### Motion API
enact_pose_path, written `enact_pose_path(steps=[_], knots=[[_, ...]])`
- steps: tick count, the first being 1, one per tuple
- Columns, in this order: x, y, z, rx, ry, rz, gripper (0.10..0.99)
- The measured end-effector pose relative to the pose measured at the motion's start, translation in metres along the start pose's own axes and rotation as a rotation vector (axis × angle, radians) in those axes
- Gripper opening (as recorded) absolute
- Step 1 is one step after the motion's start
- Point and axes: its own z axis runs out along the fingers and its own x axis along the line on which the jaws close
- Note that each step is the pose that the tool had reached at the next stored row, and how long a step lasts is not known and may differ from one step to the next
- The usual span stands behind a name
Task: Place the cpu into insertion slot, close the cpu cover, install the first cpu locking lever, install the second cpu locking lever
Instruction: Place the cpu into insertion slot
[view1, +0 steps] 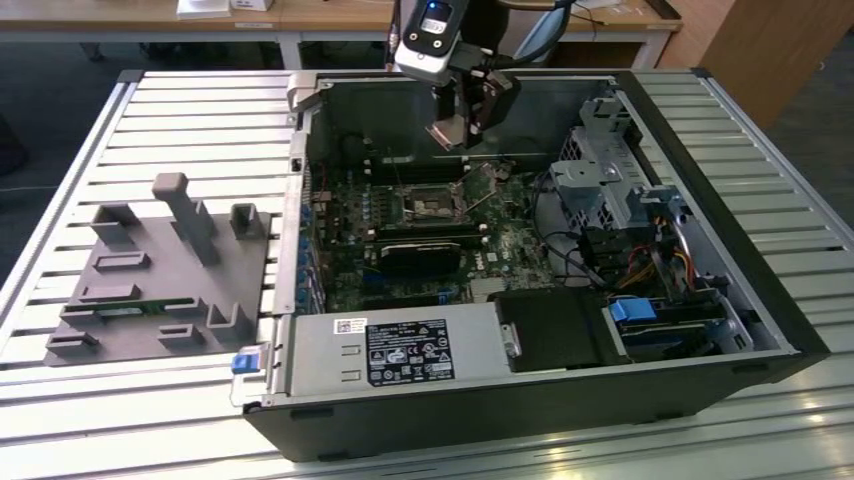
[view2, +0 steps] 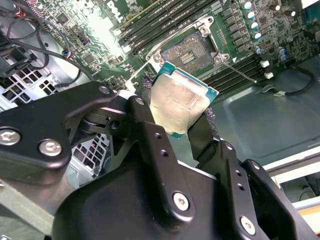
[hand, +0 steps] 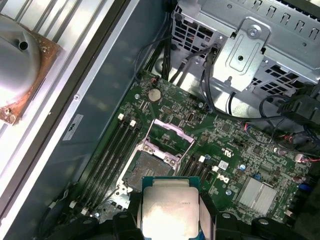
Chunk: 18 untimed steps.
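Here the cpu (view2: 180, 102) hangs in the air above the board (hand: 235, 145), apart from the slot (view2: 192, 52), whose cover (hand: 172, 132) stands raised. The chip is judged light, stiff and thin, with a smooth metal top and a delicate underside. It is best taken by two opposite edges, never by its faces. The gripper (view2: 175, 117) is closed on the cpu in just this way, one finger (view2: 147, 125) against each side edge, and touches nothing else in the case (view1: 561, 410).
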Motion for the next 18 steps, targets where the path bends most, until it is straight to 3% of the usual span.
enact_pose_path(steps=[18], knots=[[0.0,-0.0002,0.0028,0.0,-0.0015,0.019,0.541]])
